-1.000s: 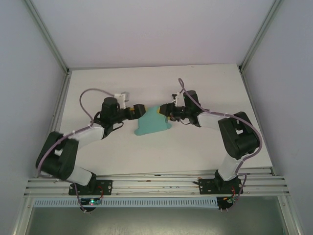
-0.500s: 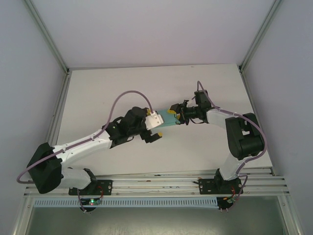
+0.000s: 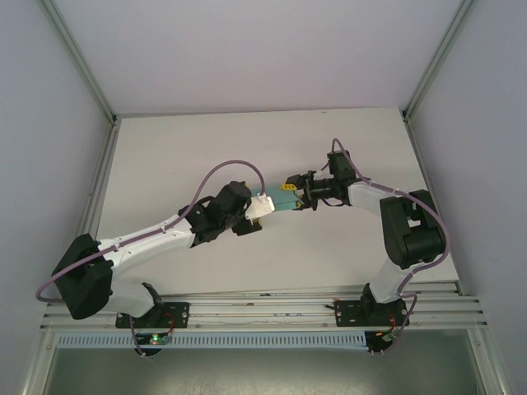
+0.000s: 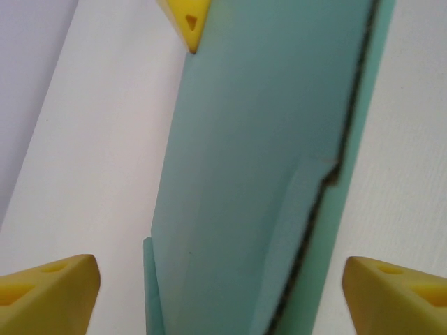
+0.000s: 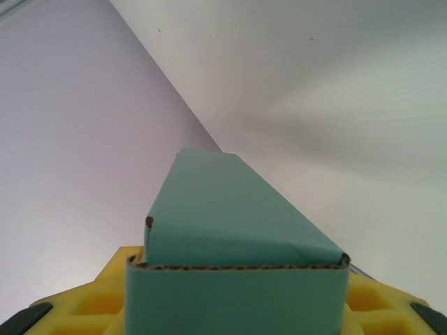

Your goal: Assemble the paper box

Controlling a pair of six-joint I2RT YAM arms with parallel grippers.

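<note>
Teal box (image 3: 286, 201) is being clasped at its right end by the right gripper (image 3: 300, 196). Around its left end the left gripper (image 3: 270, 207) is standing, jaws spread.

This is a robotics lab: a closed test cell built for bench trials. A bare white counter (image 3: 165, 148) is boxed in by plain pale walls (image 3: 49, 123) at 9, 12 and 3 o'clock, with metal frame posts (image 3: 78, 62) rising at the corners. At 6 o'clock, slotted aluminium rails (image 3: 263, 306) carry the left arm (image 3: 140, 241) and right arm (image 3: 408, 229), white and black, each trailing a loose purple cable (image 3: 233, 163). The left gripper (image 3: 270, 206) and right gripper (image 3: 296, 188) have yellow plastic fingers (image 4: 49, 293). A small lit circuit board (image 3: 151, 337) hangs under the rails at 7 o'clock.
</note>
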